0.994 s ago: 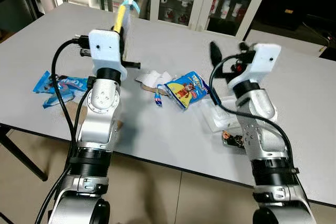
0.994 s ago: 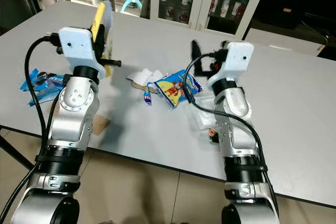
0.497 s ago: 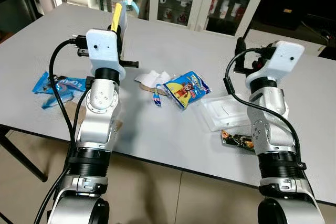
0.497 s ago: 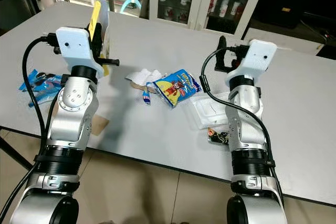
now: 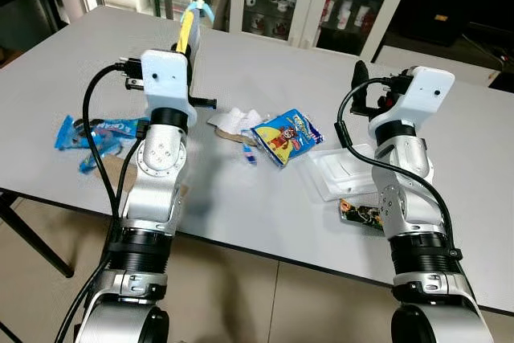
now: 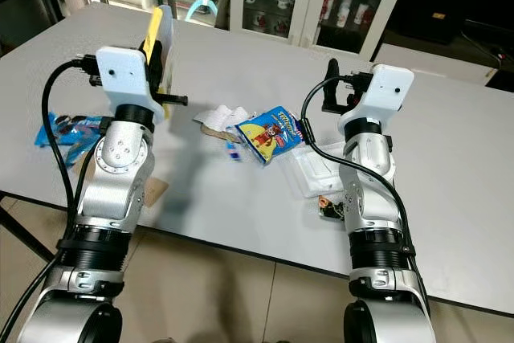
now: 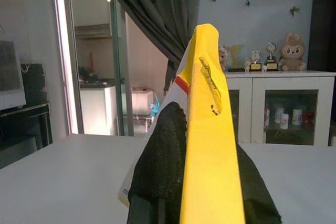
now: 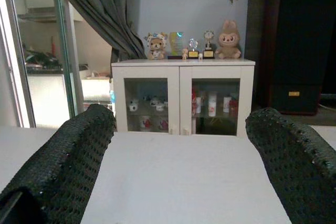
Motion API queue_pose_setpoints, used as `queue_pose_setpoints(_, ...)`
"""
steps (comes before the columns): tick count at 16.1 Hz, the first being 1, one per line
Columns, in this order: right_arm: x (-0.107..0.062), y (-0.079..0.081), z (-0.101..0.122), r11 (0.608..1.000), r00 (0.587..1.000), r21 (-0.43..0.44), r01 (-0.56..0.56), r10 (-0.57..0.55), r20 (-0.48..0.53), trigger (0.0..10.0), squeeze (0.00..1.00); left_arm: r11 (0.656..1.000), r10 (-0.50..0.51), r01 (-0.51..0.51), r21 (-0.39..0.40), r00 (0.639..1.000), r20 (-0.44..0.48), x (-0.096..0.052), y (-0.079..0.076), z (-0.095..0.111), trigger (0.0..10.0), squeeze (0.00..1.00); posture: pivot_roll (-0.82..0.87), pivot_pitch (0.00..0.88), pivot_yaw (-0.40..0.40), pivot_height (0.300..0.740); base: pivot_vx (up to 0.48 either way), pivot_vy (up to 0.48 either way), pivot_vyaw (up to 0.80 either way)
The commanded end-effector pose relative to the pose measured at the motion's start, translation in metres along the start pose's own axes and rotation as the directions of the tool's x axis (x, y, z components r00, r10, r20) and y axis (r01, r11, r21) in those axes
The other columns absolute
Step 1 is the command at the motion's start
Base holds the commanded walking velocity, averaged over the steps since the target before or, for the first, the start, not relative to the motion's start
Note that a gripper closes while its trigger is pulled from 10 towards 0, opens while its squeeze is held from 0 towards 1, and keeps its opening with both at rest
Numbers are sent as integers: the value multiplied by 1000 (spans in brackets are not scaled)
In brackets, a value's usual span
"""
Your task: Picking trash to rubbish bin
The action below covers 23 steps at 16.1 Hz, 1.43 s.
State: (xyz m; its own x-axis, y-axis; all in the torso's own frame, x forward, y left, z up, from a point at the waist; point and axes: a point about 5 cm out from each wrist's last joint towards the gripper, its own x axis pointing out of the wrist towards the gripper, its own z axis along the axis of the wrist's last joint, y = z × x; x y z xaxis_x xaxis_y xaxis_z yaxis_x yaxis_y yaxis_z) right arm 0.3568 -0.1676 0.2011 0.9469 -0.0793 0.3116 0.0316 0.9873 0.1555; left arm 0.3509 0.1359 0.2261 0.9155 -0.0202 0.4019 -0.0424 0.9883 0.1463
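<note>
Now the left gripper (image 7: pixel 202 182) is raised above the grey table (image 5: pixel 241 198), jaws clamped on a yellow packet (image 7: pixel 210 129) standing upright btwn them; right gripper (image 8: pixel 181 166) is up too, jaws wide apart w/ nothing btwn; below and between the two lie a yellow snack bag (image 5: pixel 285 136), crumpled tissue (image 5: pixel 238 120), clear plastic tray (image 5: pixel 341 173); blue wrappers (image 5: pixel 92 132) lie outboard of the left jaws.

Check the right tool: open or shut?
Open. The right tool has its two black fingers wide apart, with bare table between them.
</note>
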Motion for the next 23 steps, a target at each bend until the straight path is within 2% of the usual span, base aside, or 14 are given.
queue_pose_setpoints(1,1,-2,0,1000,1000,-11,6,-6,2,10000,0,1000,-13,13,5,1000,4,0,-6,1,10000,0,-51,0,-95,740,-255,0,0)
queue_pose_setpoints(20,-1,-4,-5,1000,1000,-11,1,-1,-14,10000,0,1000,-21,21,12,1000,3,0,-7,1,10000,0,-56,7,-96,740,-310,0,0)
queue_pose_setpoints(23,-2,-5,-7,1000,1000,-14,4,-4,-25,10000,0,999,-28,30,38,998,-52,-1,-8,-9,10000,0,-59,12,-96,740,-99,0,0)
